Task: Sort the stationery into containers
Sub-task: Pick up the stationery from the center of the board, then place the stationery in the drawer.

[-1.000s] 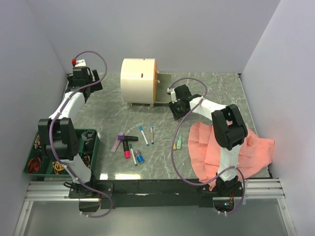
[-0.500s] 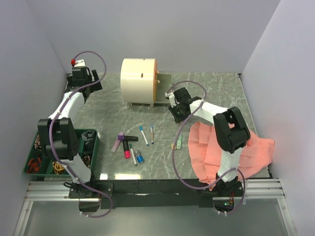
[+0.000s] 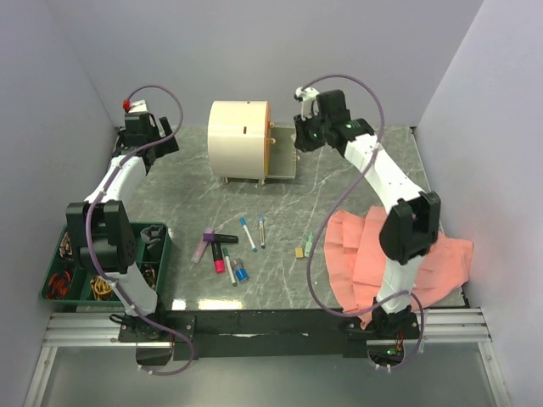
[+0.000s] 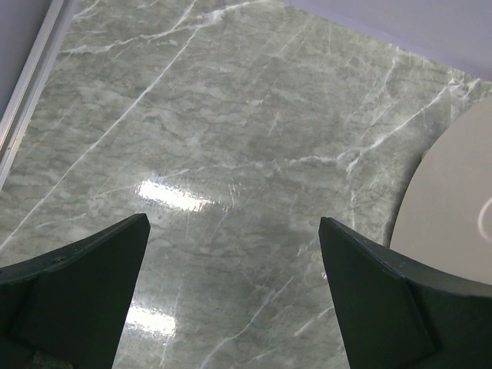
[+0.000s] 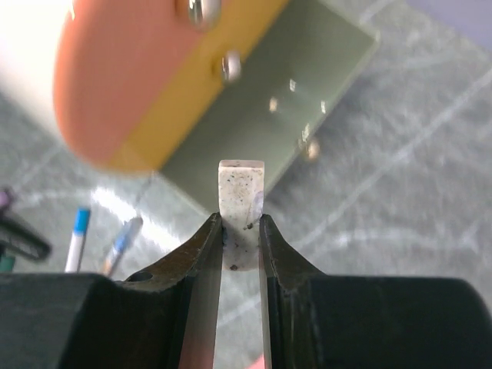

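Observation:
My right gripper [image 3: 307,136] [image 5: 241,221] is shut on a small whitish eraser [image 5: 241,192] and holds it above the open grey-green drawer [image 3: 283,161] [image 5: 307,84] of the cream drum cabinet [image 3: 239,140]. On the table lie a purple marker [image 3: 202,246], a black-and-pink marker [image 3: 219,256], two white pens with blue caps [image 3: 247,233], a tan eraser [image 3: 299,252] and a green piece [image 3: 310,243]. My left gripper [image 3: 140,136] [image 4: 234,223] is open and empty over bare table left of the cabinet [image 4: 453,200].
A salmon-pink cloth [image 3: 407,263] lies at the near right under the right arm. A green bin [image 3: 163,233] with odds and ends stands at the near left. Walls close in the back and both sides.
My right arm has risen from the table near the cloth and swung back over the open drawer, with the eraser in its fingers. The left arm has barely moved.

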Robot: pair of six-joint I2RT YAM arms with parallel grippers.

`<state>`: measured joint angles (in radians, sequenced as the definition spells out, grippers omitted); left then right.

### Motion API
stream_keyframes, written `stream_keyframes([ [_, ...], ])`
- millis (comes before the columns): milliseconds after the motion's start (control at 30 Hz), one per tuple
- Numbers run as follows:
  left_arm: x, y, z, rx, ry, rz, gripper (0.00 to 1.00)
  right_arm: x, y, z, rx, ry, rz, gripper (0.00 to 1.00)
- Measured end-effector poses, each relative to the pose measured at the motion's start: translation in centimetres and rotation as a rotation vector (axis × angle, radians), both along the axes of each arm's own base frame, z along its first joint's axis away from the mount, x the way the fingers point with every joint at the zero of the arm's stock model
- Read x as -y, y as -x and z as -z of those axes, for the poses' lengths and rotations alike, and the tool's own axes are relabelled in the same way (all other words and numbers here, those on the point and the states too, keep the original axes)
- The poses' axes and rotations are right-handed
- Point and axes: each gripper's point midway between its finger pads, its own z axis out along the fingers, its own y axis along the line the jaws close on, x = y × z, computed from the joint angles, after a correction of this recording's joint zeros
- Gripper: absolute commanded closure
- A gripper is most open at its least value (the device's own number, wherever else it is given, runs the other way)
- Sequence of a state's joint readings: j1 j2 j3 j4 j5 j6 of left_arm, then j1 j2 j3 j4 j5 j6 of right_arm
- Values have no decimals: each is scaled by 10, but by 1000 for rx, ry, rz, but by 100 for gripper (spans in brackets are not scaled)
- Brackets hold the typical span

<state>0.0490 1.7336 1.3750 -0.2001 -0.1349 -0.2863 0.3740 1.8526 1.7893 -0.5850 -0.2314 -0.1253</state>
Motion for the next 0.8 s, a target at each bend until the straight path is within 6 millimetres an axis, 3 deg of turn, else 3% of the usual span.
stream_keyframes([
  [67, 0, -3, -2, 5, 0, 2, 1, -10, -19, 1, 4, -18, -3, 87],
  [200, 0, -4, -4, 11, -3, 2, 1, -26, -48, 25, -41, -28, -2, 82],
  [300, 0, -4, -4, 9, -4, 2, 0, -30, -57, 52, -92, -21, 9, 62],
  [367, 0, -4, -4, 9, -4, 1, 1, -29, -54, 66, -135, -13, 22, 50],
  [433, 0, -4, -4, 9, -5, 1, 0, -29, -52, 71, -158, -10, 33, 47],
  [600, 0, -4, -4, 9, -5, 0, 1, -27, -45, 65, -155, -19, 32, 39],
  [700, -1, -4, -4, 10, -6, -2, 1, -23, -23, 55, -154, -18, -33, 38],
  [800, -1, -4, -4, 11, -7, -4, 1, -13, 16, 40, -125, 18, -207, 36],
])
